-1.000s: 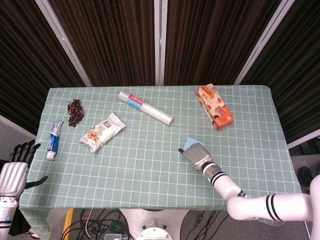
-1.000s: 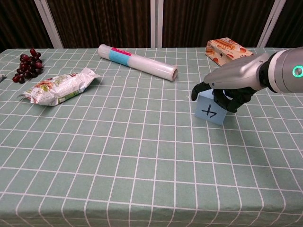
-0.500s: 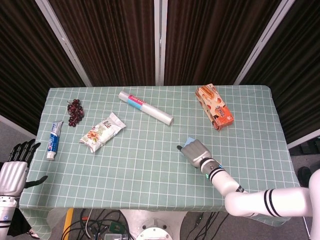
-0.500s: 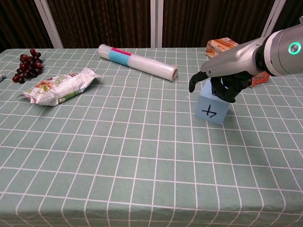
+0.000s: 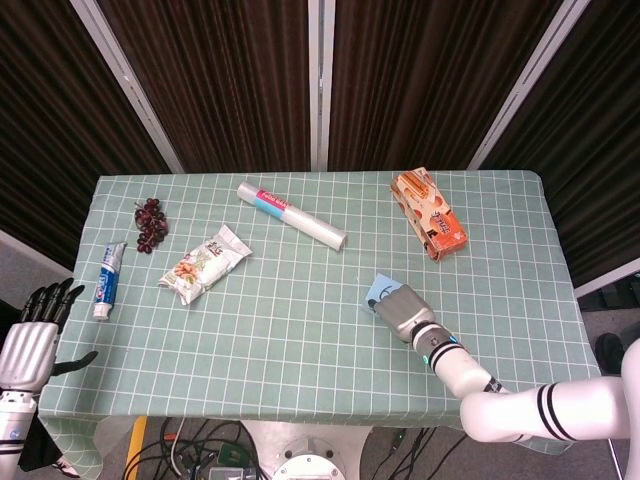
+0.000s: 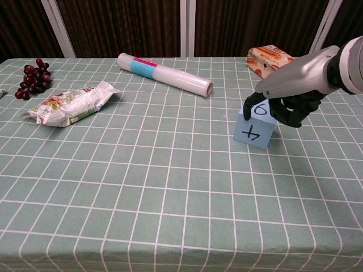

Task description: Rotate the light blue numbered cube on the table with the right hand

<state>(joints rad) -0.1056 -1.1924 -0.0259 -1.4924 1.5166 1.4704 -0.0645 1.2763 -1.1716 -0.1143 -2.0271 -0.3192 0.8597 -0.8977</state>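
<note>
The light blue numbered cube [image 5: 379, 291] [image 6: 253, 134] stands on the table's right half, with "4" on its front face and "6" on top. My right hand [image 5: 404, 311] [image 6: 290, 105] hovers over the cube's right side. Its thumb reaches across the top face to the left edge. Dark fingers [image 6: 296, 115] curl down beside the cube's right face, and I see no firm grip. In the head view the hand hides the cube's near right part. My left hand [image 5: 30, 345] hangs off the table's near left corner, fingers spread, holding nothing.
An orange snack box [image 5: 429, 213] [image 6: 269, 58] lies behind the cube. A plastic-wrap roll [image 5: 291, 215] [image 6: 164, 74] lies mid-back. A snack bag [image 5: 204, 263] [image 6: 71, 103], grapes [image 5: 150, 222] [image 6: 33, 78] and a toothpaste tube [image 5: 108, 280] lie at the left.
My right hand let go of the cube, rose, then slid right, uncovering the top face with "6". The cube has stayed where it was. The left hand is unchanged.
</note>
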